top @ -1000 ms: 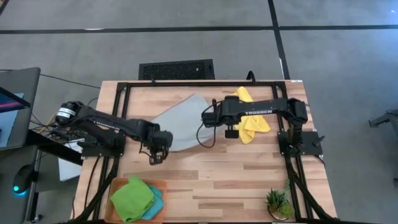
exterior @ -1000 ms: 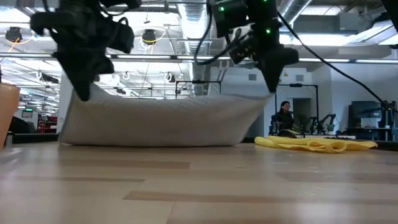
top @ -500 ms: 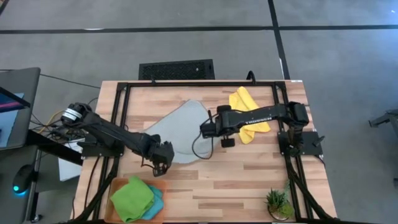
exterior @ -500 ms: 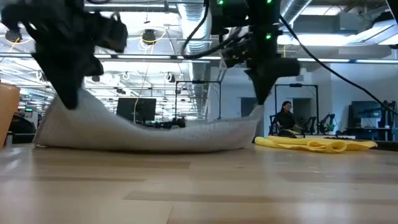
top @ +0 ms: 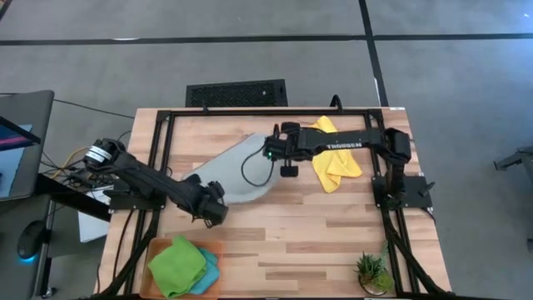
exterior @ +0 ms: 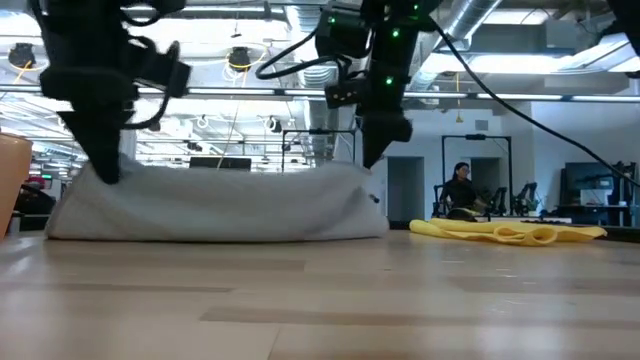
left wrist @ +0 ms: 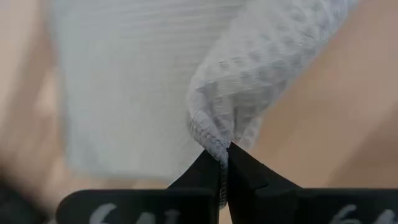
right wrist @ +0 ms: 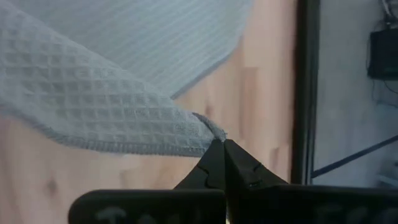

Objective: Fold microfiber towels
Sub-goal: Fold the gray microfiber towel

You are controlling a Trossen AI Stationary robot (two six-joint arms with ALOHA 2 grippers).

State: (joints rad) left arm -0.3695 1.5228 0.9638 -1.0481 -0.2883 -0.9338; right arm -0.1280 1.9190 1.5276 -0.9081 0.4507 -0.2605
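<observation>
We are mid-fold on the light grey towel (top: 233,171), which lies in the middle of the table (top: 333,233): the left gripper (top: 213,212) is pinched tight on one corner of it and the right gripper (top: 275,152) on another, both corners raised just above the cloth. The next move, as we judge it, is to carry these corners across onto the opposite edge, aligned, then let go. The yellow towel (top: 331,158) waits beside the right arm, while the green towel (top: 176,263) and the teal towel (top: 208,275) sit on the orange tray (top: 218,248).

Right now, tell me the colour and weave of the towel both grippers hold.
Light grey towel, waffle-weave grid; clearest in the right wrist view.
</observation>
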